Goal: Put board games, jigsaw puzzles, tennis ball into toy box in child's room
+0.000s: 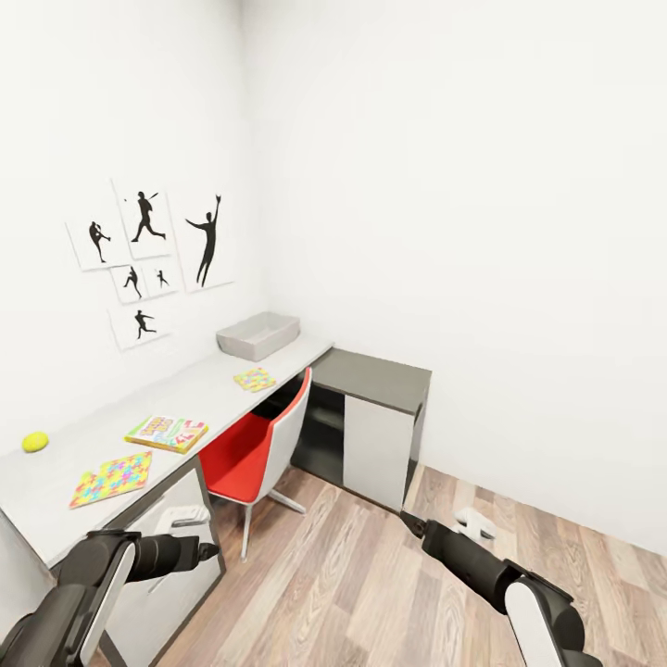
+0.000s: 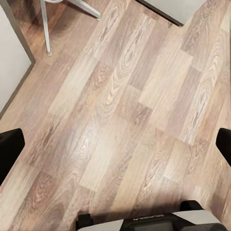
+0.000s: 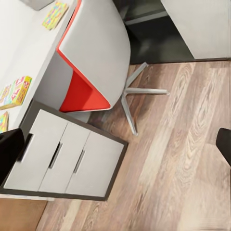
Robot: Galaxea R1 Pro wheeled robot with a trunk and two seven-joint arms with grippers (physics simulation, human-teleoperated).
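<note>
Long light grey table (image 1: 218, 375) runs along the left wall. Shallow grey toy box (image 1: 258, 334) at its far end; printed board game box (image 1: 167, 433), two multicolour puzzle slabs (image 1: 111, 478) (image 1: 254, 378) and yellow-green tennis ball (image 1: 35, 441) nearer. Your left claw (image 2: 115, 144) and right claw (image 3: 115, 144) hang spread, empty. Risk: the red-seated chair (image 1: 255, 445) may block your approach.

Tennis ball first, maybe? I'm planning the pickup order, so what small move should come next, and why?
Probably roll closer to the table and raise the left gripper toward the tennis ball. Both grippers hang open and empty below desk height, the ball sits nearest that arm, and the toy box at the far end looks empty.
</note>
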